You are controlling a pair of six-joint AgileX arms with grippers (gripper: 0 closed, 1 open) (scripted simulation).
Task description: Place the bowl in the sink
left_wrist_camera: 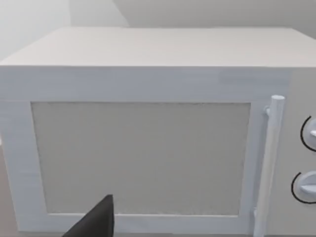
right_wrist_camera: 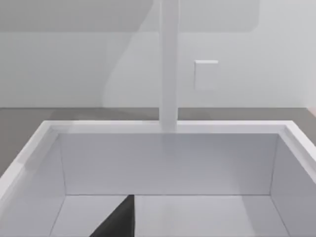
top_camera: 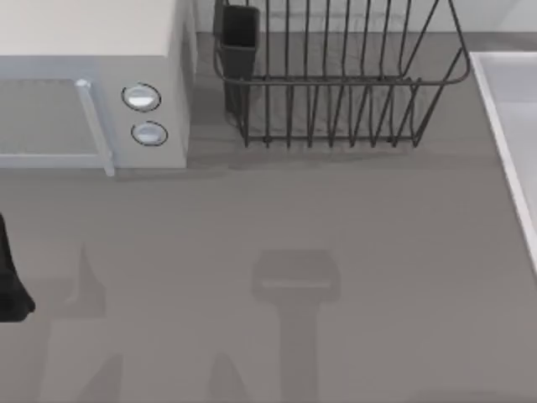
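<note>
The bowl is out of view. The sink [top_camera: 502, 101] is a pale basin with a raised white rim at the table's right edge. The right wrist view looks into the sink [right_wrist_camera: 98, 127], whose inside holds nothing that I can see. A dark part of my right gripper [right_wrist_camera: 118, 223] hangs over the basin's near side. My left arm is at the table's left edge, and a dark part of my left gripper [left_wrist_camera: 96, 221] faces the microwave's shut door.
A white microwave [top_camera: 92, 84] with two knobs stands at the back left; its door handle [left_wrist_camera: 269, 163] is upright. A dark wire dish rack [top_camera: 336, 84] stands at the back middle. A white tap column [right_wrist_camera: 169, 64] rises behind the sink. Grey counter [top_camera: 294, 218] spreads in front.
</note>
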